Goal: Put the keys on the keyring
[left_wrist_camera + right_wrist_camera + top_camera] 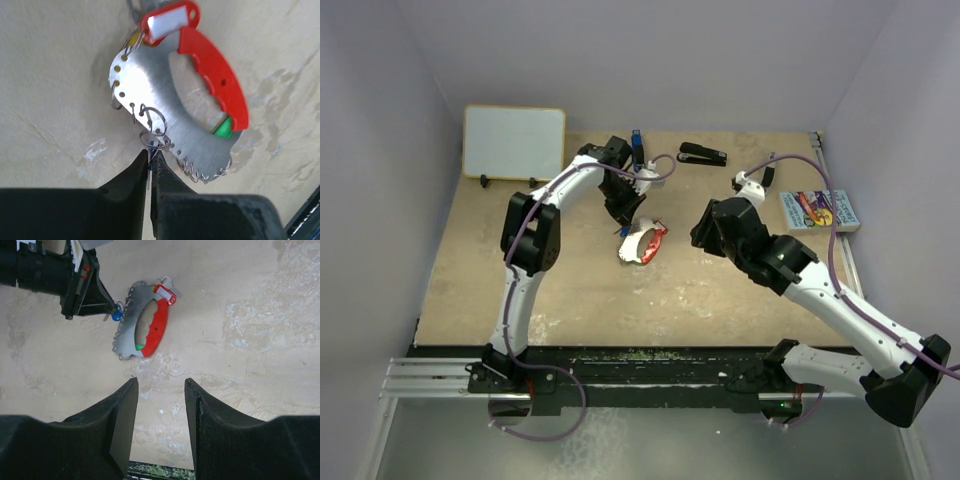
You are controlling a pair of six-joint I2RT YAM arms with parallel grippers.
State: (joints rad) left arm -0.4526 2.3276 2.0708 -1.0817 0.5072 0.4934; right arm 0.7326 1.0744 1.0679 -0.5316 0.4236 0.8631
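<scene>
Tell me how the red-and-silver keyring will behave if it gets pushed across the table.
The keyring looks like a flat, stiff metal plate, so it would probably slide or pivot on the table rather than roll. Its loose wire rings and red tag would likely flop or snag.

Keyring (150, 95) silver w/ red grip; red tag (170, 20), green tag (223, 129), blue tag (116, 316).

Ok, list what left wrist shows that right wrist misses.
Only left wrist: a close-up of the holes and small wire rings along the keyring's silver edge. Only right wrist: the open right gripper, apart from the keyring. Both: the keyring, its red tag, and the left gripper shut on a blue tag at that edge.
</scene>
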